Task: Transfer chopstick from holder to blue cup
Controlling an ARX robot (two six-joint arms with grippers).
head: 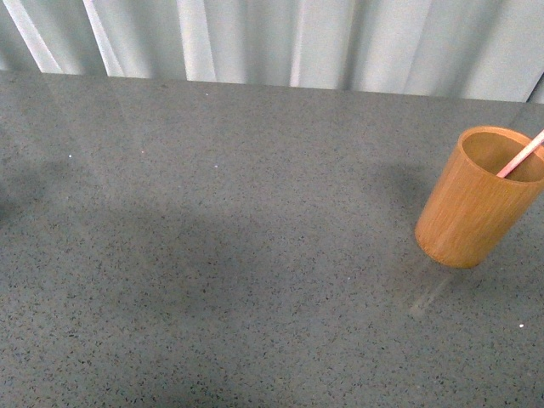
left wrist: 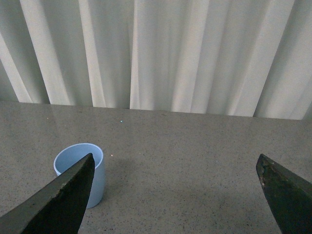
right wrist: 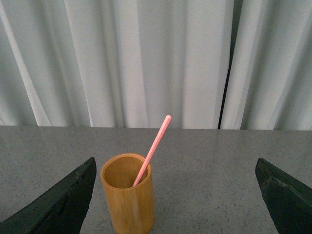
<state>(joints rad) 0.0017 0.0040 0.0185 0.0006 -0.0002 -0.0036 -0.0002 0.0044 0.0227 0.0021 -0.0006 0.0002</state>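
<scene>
The orange-brown holder point(head: 473, 197) stands upright at the right edge of the front view, with the pink chopstick point(head: 522, 158) leaning out of its mouth. In the right wrist view the holder point(right wrist: 127, 195) stands ahead of my open right gripper point(right wrist: 175, 200), nearer one finger, and the chopstick point(right wrist: 153, 148) slants up over its rim. The blue cup point(left wrist: 92, 168) shows only in the left wrist view, upright and partly behind one finger of my open left gripper point(left wrist: 175, 200). Neither gripper holds anything, and neither arm shows in the front view.
A grey speckled tabletop point(head: 238, 255) fills the front view. Pale pleated curtains point(head: 280, 38) hang along its far edge and also fill the background behind the curtains' fold lines in both wrist views.
</scene>
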